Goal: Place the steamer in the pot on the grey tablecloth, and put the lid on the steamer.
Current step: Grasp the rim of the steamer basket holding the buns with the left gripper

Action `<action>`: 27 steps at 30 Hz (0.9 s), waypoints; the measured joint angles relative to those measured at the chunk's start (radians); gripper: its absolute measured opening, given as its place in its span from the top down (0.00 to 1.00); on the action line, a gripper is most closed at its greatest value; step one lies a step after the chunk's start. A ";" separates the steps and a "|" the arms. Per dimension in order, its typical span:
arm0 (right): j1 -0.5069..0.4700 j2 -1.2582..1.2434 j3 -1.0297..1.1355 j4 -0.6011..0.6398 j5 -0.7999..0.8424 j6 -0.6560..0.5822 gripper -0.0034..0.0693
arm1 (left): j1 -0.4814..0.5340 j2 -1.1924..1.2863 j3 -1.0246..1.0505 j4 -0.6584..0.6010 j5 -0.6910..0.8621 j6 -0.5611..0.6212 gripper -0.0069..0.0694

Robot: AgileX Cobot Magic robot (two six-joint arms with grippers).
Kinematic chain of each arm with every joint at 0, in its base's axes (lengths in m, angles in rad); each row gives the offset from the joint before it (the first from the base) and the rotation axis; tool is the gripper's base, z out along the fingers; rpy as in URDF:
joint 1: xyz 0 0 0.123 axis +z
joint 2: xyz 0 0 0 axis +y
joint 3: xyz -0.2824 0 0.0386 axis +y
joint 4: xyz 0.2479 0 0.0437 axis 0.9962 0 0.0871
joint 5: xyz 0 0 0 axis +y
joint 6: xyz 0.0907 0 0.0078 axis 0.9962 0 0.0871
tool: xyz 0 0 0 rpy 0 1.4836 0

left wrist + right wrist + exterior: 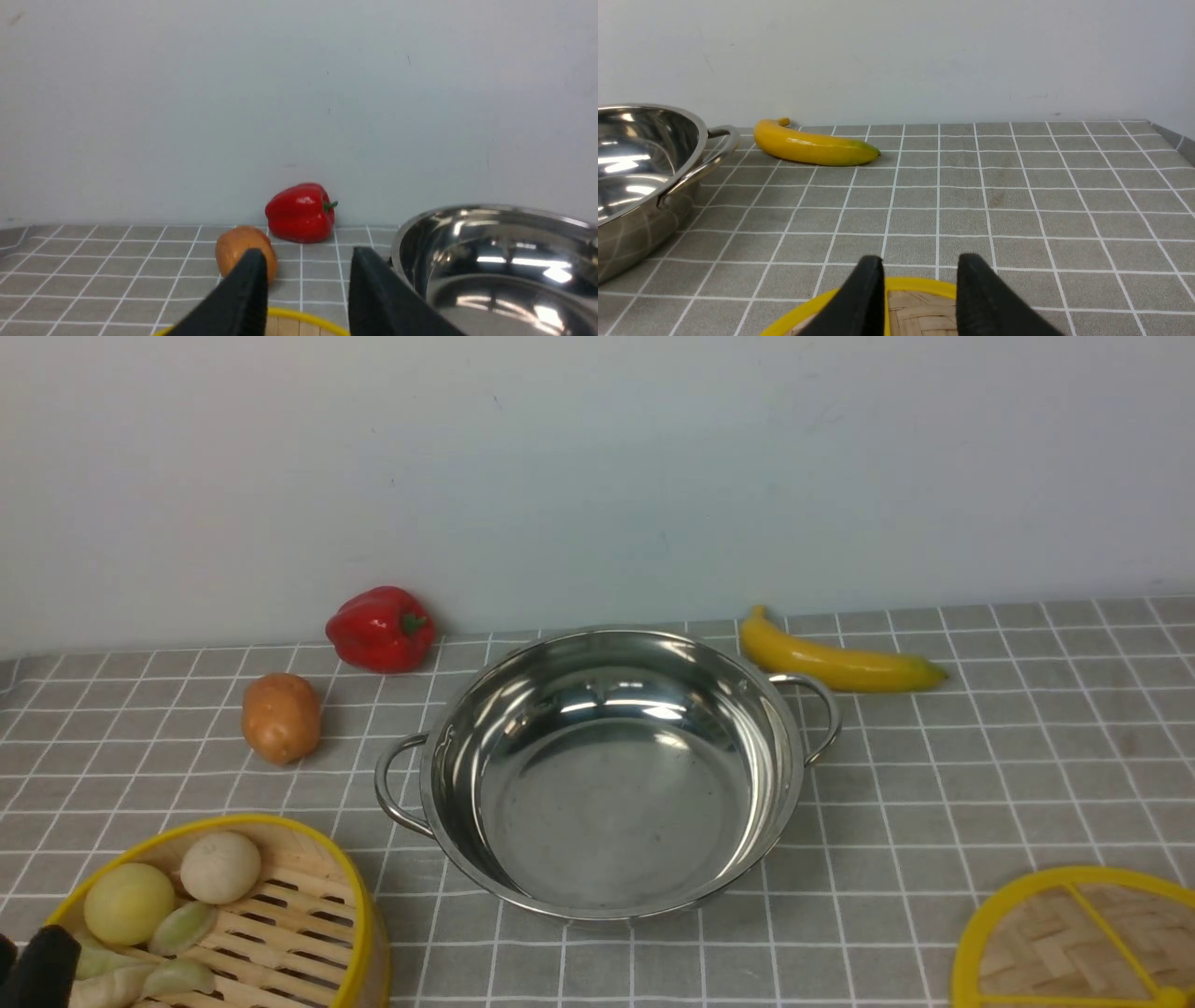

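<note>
Front view: pot (607, 784) empty mid-tablecloth (980, 775), steamer (299, 933) near left, lid (1055, 943) near right. Left gripper (306, 263) parted above steamer rim, holding nothing, likely poised to lift; right gripper (920, 268) parted over lid, empty.

Front view looks down on the pot (607, 784); low wrist views face the wall (597, 476), sharing it.

Both parted: left end effector (308, 253), right end effector (920, 258).

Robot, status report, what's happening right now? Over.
Left gripper open at steamer rim, right gripper open over lid. Steamer beside pot, not in yet. Pot empty, nothing blocking it.
</note>
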 joint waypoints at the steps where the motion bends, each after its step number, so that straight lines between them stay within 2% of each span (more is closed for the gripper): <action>1: 0.000 0.000 0.000 0.000 0.000 0.000 0.62 | 0.000 0.000 0.000 -0.023 -0.024 -0.028 0.59; 7: 0.000 0.000 0.000 0.000 0.000 0.000 0.62 | 0.000 0.000 0.000 -0.095 -0.111 -0.146 0.59; 16: 0.000 0.000 0.000 0.000 0.000 0.000 0.62 | 0.000 0.000 -0.039 -0.103 -0.128 -0.391 0.59; 21: 0.000 0.000 0.000 0.000 0.000 0.000 0.62 | 0.000 -0.002 -0.213 -0.052 0.057 -0.424 0.59; 24: 0.000 0.000 0.000 0.000 0.000 0.000 0.62 | 0.000 0.002 -0.303 -0.027 0.190 -0.407 0.59; 25: 0.000 0.000 0.000 0.000 0.000 0.000 0.62 | 0.000 0.020 -0.358 -0.019 0.285 -0.380 0.59; 26: 0.000 0.000 0.000 0.000 0.000 0.000 0.62 | 0.000 0.023 -0.365 -0.017 0.285 -0.380 0.59; 27: 0.000 0.000 0.000 0.000 0.000 0.000 0.62 | 0.000 0.046 -0.413 -0.016 0.382 -0.338 0.59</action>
